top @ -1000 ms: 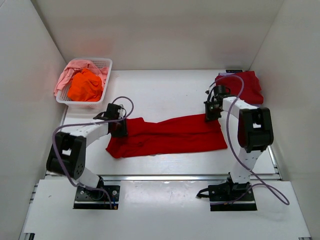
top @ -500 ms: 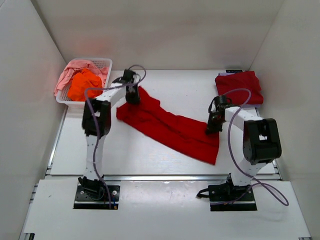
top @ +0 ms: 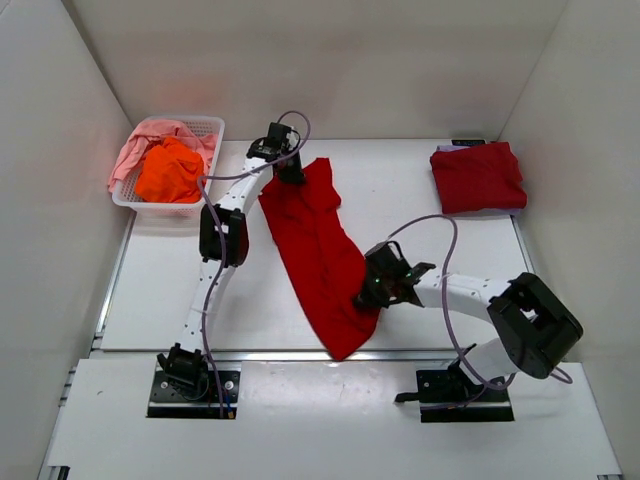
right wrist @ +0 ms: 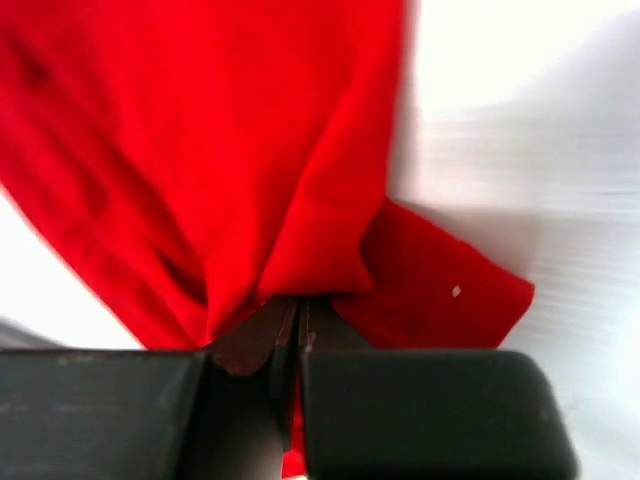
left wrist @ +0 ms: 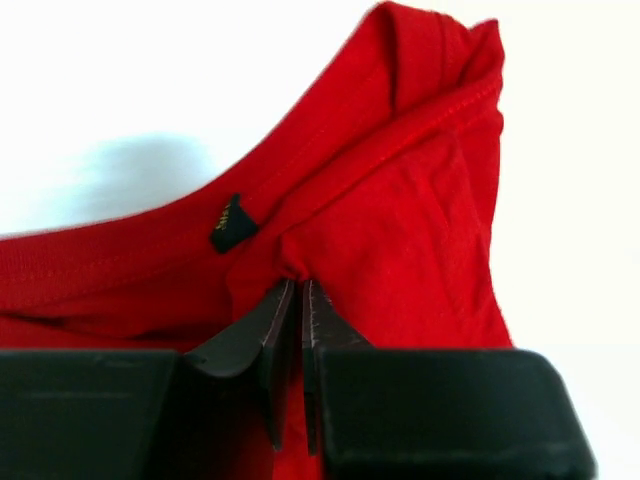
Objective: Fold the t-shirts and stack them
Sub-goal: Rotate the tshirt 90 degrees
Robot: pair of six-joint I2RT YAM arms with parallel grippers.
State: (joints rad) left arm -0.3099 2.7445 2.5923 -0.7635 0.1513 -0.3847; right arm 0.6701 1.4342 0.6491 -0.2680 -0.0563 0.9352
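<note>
A bright red t-shirt point(top: 315, 240) lies stretched in a long band from the back centre to the near edge of the table. My left gripper point(top: 293, 172) is at its far end, shut on cloth just under the collar and its black label point(left wrist: 232, 224). The fingertips point(left wrist: 285, 300) pinch a fold of the red t-shirt point(left wrist: 400, 230). My right gripper point(top: 366, 296) is shut on the near end, where the red cloth point(right wrist: 250, 150) bunches at the jaws. A darker crimson t-shirt point(top: 478, 177) lies folded at the back right.
A white mesh basket point(top: 160, 205) at the back left holds an orange t-shirt point(top: 170, 170) and a pale pink t-shirt point(top: 140, 145). White walls enclose the table on three sides. The arm bases stand on the near ledge.
The left arm has swung to the back centre and the right arm to the near middle. The red shirt has turned from crosswise to lengthwise between them.
</note>
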